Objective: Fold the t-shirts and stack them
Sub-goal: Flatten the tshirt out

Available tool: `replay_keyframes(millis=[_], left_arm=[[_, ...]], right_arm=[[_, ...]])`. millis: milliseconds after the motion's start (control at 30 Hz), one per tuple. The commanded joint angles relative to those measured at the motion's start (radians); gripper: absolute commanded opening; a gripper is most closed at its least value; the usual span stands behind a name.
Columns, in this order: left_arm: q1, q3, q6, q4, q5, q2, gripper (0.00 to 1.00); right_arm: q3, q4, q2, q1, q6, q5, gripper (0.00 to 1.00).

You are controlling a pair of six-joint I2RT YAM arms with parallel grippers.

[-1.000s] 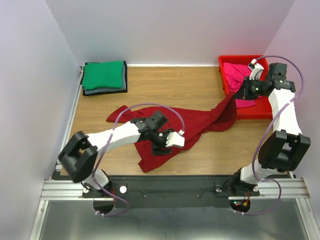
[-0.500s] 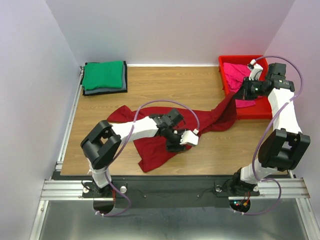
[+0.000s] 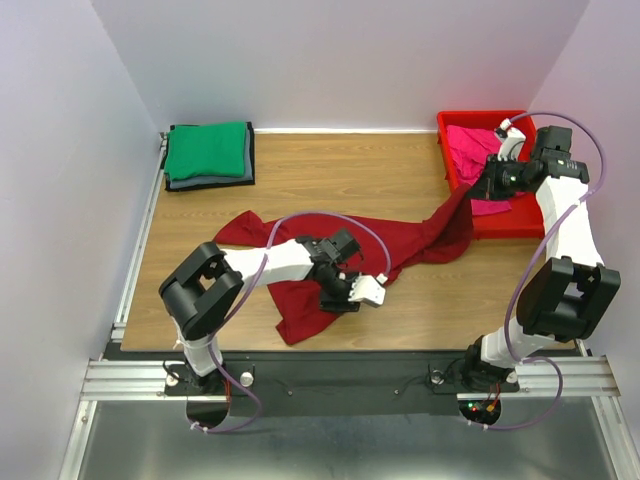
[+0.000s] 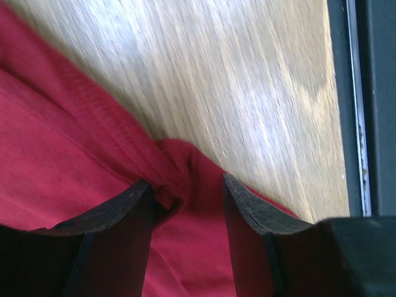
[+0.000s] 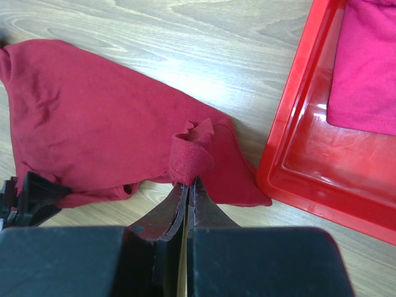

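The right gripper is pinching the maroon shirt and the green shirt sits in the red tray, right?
No. The red tray holds the pink shirt instead; the top view shows it. The right gripper does pinch the maroon shirt.

Over the last second my left arm (image 3: pixel 285 258) swings in: its elbow, out near the left edge of the table (image 3: pixel 400 165) a second ago, now stands closer to the middle. The wrist reaches right over the dark red shirt (image 3: pixel 420 235), then draws back a little toward me. The left gripper (image 4: pixel 185 192) narrows the whole time, and a bunched seam now sits between its fingers, which are not yet closed on it. The purple cable (image 3: pixel 320 214) arches further right than before.
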Motion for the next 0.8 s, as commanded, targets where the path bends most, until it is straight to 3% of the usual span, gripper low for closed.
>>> replay_keyframes(millis=[0,100,133,200,333,567,600,633,667,767], left_arm=[[-0.002,-0.026,0.024,-0.05,-0.017,-0.064,0.54],[-0.002,-0.026,0.024,-0.069,-0.02,-0.078,0.43],[-0.004,-0.006,0.021,-0.096,-0.007,-0.086,0.33],[-0.01,0.023,0.01,-0.132,0.004,-0.109,0.23],[-0.12,0.071,-0.075,-0.187,-0.01,-0.145,0.0],[-0.409,0.19,-0.431,-0.178,-0.059,0.07,0.0],[-0.423,0.197,-0.459,-0.161,-0.071,0.081,0.05],[-0.435,0.2,-0.483,-0.121,-0.112,0.088,0.25],[-0.435,0.2,-0.5,-0.106,-0.128,0.091,0.32],[-0.414,0.181,-0.49,-0.078,-0.189,0.043,0.43]], right_arm=[[0.028,0.008,0.007,-0.008,-0.013,-0.002,0.01],[0.031,0.009,0.007,-0.01,-0.015,0.0,0.01],[0.033,0.009,0.006,-0.01,-0.015,0.001,0.0],[0.038,0.008,0.009,-0.01,-0.015,0.001,0.01],[0.042,0.009,0.013,-0.008,-0.015,-0.003,0.01],[0.048,0.012,0.023,-0.01,-0.005,-0.009,0.01],[0.047,0.012,0.024,-0.01,-0.007,-0.009,0.0],[0.045,0.012,0.026,-0.01,-0.007,-0.011,0.01],[0.045,0.014,0.026,-0.01,-0.005,-0.011,0.01],[0.039,0.014,0.026,-0.008,-0.008,-0.013,0.01]])
